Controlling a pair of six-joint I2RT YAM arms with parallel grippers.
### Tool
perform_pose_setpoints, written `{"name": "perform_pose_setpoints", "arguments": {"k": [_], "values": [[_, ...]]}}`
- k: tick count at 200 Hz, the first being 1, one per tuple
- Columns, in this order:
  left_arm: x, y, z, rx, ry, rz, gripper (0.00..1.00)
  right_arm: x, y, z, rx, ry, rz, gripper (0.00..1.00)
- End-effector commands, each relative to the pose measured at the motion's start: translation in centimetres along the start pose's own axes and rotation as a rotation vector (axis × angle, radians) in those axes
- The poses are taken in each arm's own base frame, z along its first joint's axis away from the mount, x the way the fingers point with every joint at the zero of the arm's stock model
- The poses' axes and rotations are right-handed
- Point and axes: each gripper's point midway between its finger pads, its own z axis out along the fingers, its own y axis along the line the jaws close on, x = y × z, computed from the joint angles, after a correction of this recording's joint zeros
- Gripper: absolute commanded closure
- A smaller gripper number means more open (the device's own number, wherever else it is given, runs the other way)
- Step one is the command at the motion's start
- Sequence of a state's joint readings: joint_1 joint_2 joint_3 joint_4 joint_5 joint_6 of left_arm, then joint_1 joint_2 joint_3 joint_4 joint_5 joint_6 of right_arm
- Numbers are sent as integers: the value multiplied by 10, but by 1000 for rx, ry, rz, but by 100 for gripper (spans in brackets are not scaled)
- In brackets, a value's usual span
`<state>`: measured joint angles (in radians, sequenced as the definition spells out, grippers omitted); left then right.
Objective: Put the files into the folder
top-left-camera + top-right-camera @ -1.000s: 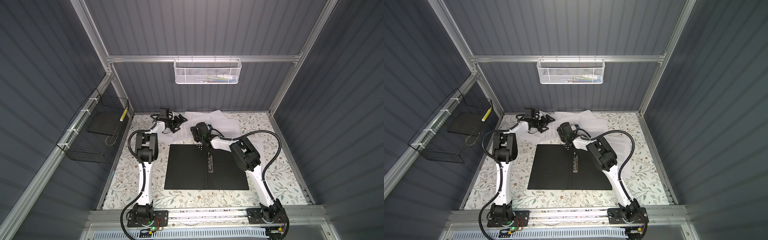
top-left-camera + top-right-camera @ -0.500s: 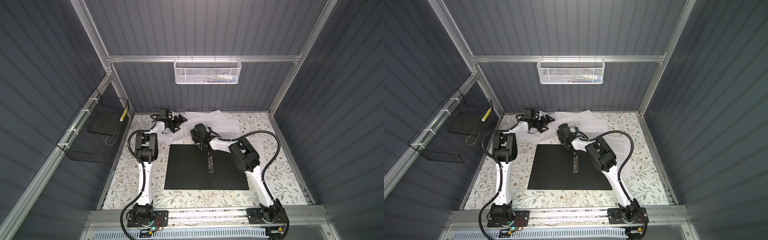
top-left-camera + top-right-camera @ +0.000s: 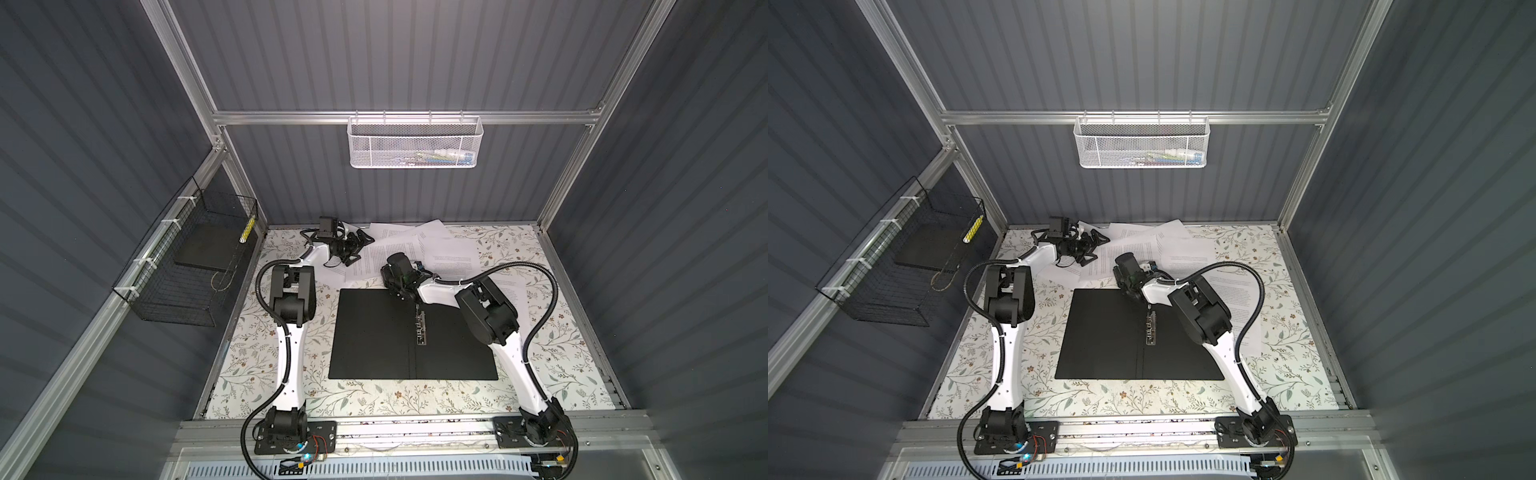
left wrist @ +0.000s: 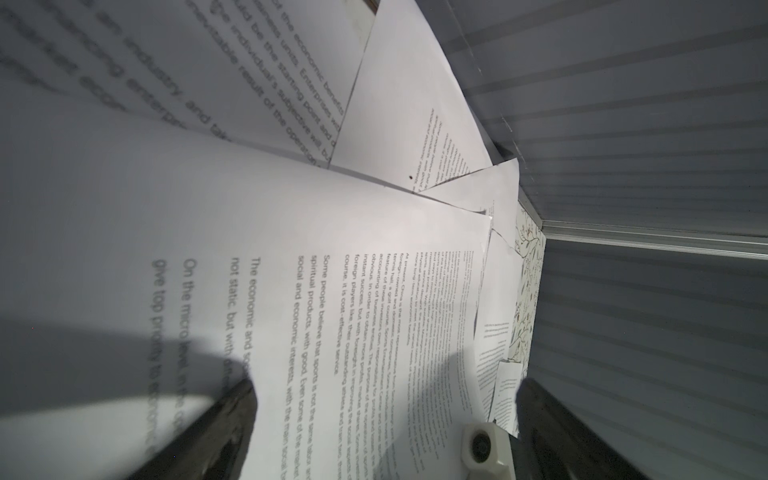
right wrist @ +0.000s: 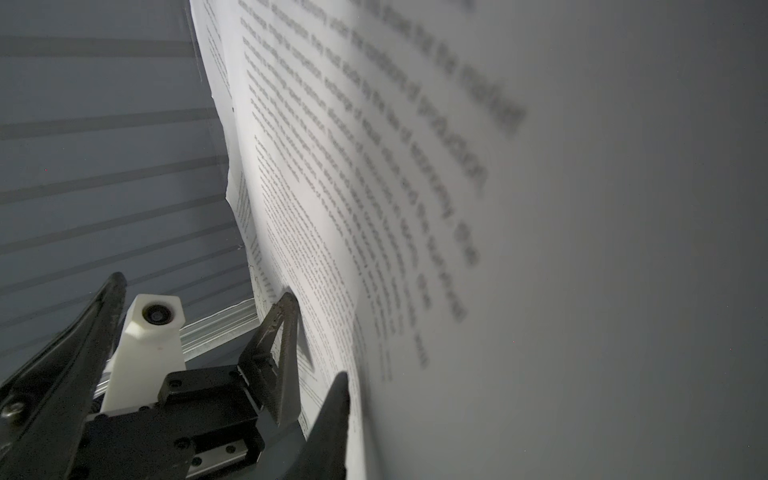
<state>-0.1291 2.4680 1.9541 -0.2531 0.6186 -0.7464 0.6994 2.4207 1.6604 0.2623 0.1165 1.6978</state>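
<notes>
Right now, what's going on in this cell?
The folder lies open and flat, black inside up, metal clip bare, nothing filed in it. The files are scattered behind it and to its right. The right gripper is at their near edge, jaws narrow with the edge of one between them; a firm pinch can't be confirmed. The left gripper sits over the back-left ones, jaws open, empty.

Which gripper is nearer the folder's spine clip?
Right. The right gripper is at the far edge of the folder, just past the metal spine clip; the left gripper is farther away, over the files at back-left.
</notes>
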Motion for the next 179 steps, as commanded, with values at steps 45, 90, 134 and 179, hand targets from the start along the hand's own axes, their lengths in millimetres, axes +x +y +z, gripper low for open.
{"name": "perform_pose_setpoints", "arguments": {"k": [45,90,134,179], "values": [[82,138,27,-353,197,-266,1,-1,11,-12,9,-23,-14,93],[49,75,4,-272,148,-120,1,-10,39,-35,50,-36,-146,100],[8,-43,-66,-146,14,95,0,-21,70,-76,12,62,-334,100],[11,-134,-145,-62,-140,235,0,-38,88,-147,23,242,-620,100]]}}
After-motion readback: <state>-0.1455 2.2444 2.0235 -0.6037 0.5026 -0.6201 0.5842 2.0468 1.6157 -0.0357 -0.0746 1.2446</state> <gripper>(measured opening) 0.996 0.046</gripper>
